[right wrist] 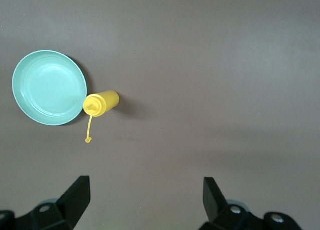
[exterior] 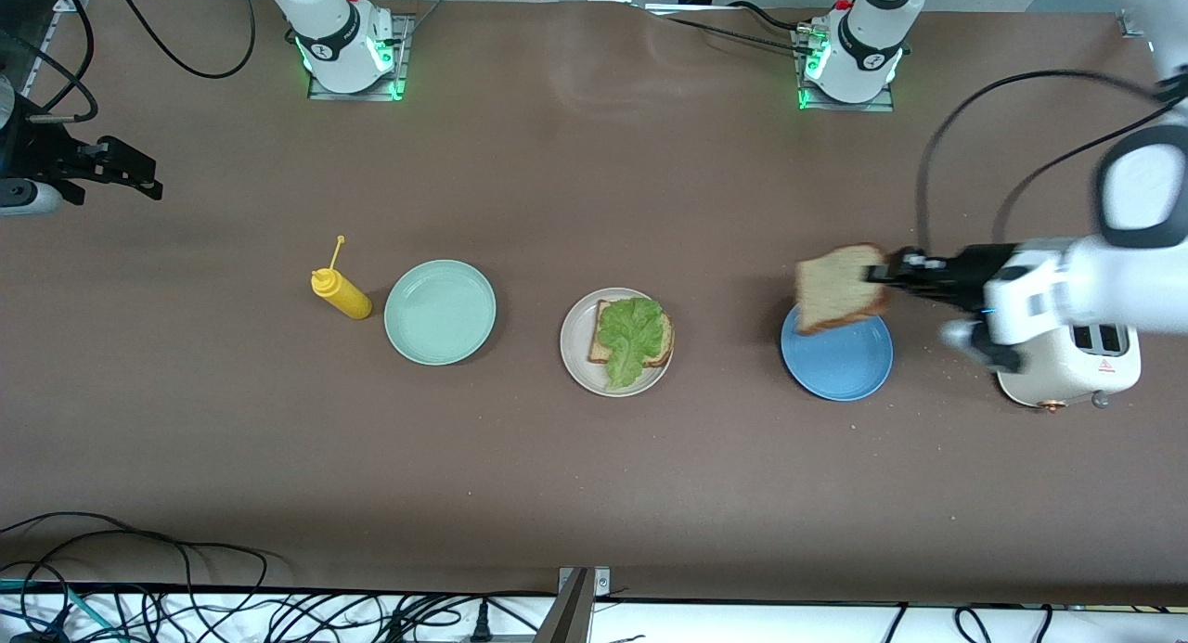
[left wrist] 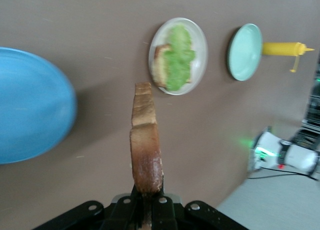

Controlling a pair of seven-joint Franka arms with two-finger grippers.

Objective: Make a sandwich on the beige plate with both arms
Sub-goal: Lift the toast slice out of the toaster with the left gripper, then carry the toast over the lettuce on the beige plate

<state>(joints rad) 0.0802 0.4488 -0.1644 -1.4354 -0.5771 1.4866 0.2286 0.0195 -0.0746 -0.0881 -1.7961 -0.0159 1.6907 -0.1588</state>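
Brown-crusted bread slice edge-on in left pincer, over blue plate

Left arm extended from surface edge at its own end, forearm laid level above surface. Left end effector clamped on bread slice, slice held in air over blue plate, gripped by one edge. Right arm parked at surface edge at its own end, waiting. Right end effector held above bare surface, fingers spread wide, nothing gripped.
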